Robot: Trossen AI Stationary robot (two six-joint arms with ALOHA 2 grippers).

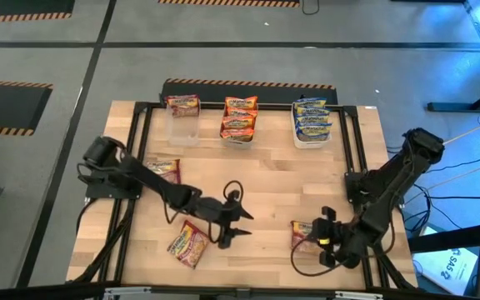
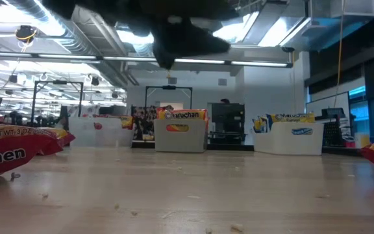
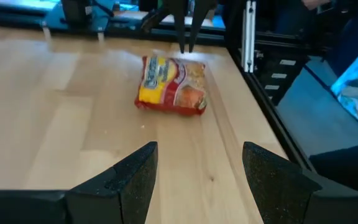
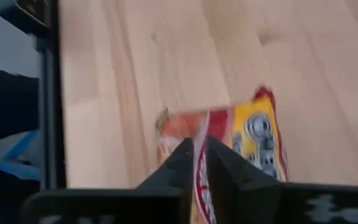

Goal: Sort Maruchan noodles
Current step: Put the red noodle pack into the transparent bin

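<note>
I see two black jointed arms, each trailing looped black cables, with matte wedge-shaped fingers (image 3: 132,180); yellow marks the right gripper (image 1: 322,237).

You have a pale wooden table (image 1: 265,179) with a black frame (image 1: 136,150); three clear tubs (image 1: 182,127) line its far edge. Hazard-striped mats (image 1: 11,104) lie on the grey floor (image 1: 223,50).

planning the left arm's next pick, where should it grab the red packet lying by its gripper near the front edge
Judging by its flat pose, pinch the red packet along a crimped edge, coming from above. The open left gripper sits just beside it. The right gripper is nearly shut above another packet.
</note>
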